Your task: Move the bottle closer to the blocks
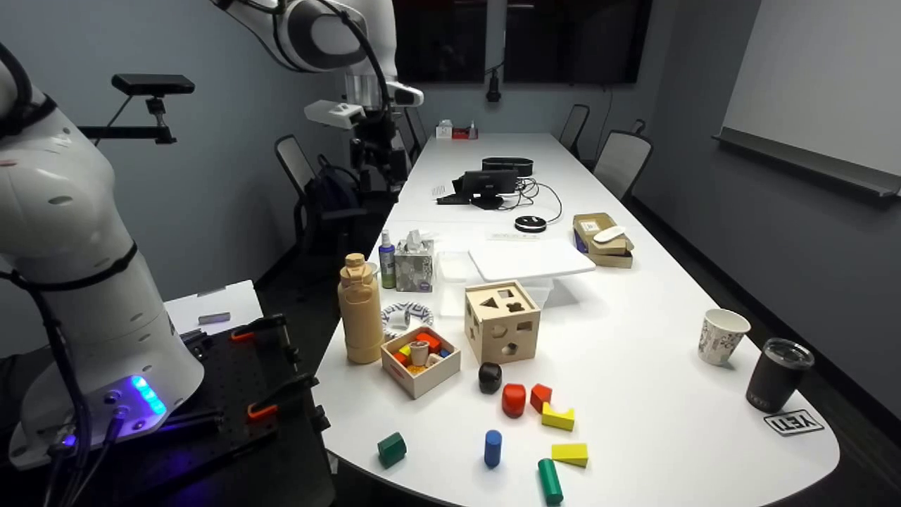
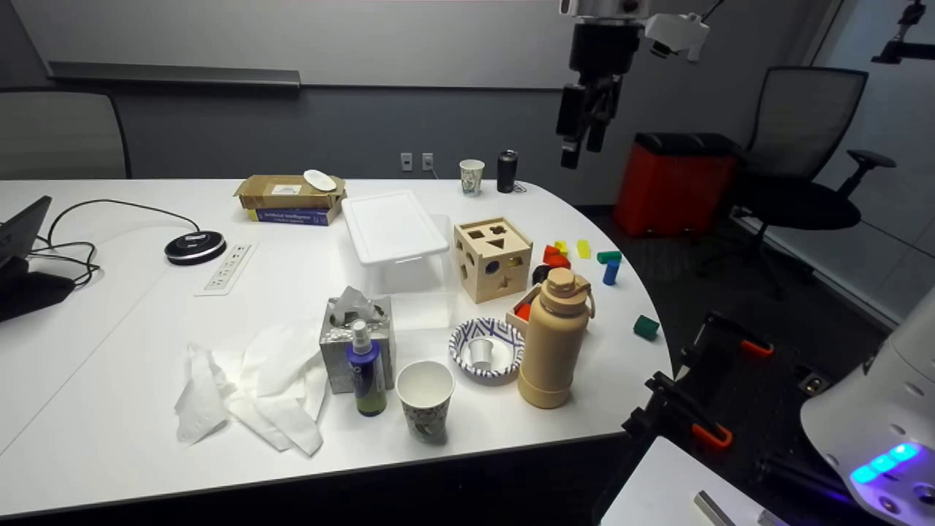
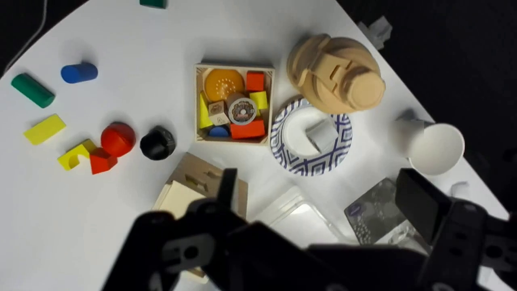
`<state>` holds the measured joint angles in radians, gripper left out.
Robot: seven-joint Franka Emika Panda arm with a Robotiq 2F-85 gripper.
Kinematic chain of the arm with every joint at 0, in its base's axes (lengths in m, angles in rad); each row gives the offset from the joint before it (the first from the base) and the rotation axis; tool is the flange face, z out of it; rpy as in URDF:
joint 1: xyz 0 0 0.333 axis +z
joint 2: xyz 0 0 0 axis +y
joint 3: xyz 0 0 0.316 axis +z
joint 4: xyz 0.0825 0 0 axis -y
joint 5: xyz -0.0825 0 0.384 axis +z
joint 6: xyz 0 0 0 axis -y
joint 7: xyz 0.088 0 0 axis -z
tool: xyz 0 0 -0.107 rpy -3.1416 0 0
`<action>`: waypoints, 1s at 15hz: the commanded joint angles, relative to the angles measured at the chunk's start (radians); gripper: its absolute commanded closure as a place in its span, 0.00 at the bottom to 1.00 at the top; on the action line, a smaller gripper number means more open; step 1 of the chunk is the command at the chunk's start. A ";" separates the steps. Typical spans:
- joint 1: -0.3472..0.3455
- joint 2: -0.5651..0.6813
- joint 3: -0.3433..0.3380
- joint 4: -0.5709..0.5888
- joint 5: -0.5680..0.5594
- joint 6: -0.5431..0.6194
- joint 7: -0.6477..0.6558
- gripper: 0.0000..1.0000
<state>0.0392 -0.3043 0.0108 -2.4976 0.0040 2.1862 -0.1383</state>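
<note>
Near the edge of the bench [image 1: 626, 359], the bottle [image 1: 362, 313] stands upright, just beside a patterned bowl [image 3: 315, 166] and a lidless wooden box [image 1: 438, 371] with blocks [image 3: 247, 129] inside, yet well apart from most of the loose blocks [image 1: 514, 400]. If those are the goal, I judge the move undone: my gripper [image 3: 321, 190] hangs high, parted and holding nothing, so grasp, carry and release all remain. Bare bench between the box and the blue block [image 1: 493, 448] looks my likeliest landing; lifting over the box seems safer than skirting it along the rounded edge.
</note>
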 commanded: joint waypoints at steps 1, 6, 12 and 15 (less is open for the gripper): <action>0.022 -0.011 0.008 -0.038 -0.063 -0.052 -0.113 0.00; 0.050 -0.006 -0.004 -0.096 -0.125 -0.053 -0.327 0.00; 0.086 0.061 0.001 -0.166 -0.177 0.026 -0.575 0.00; 0.098 0.117 0.012 -0.187 -0.210 0.104 -0.687 0.00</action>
<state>0.1216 -0.2315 0.0178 -2.6647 -0.1688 2.2179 -0.7338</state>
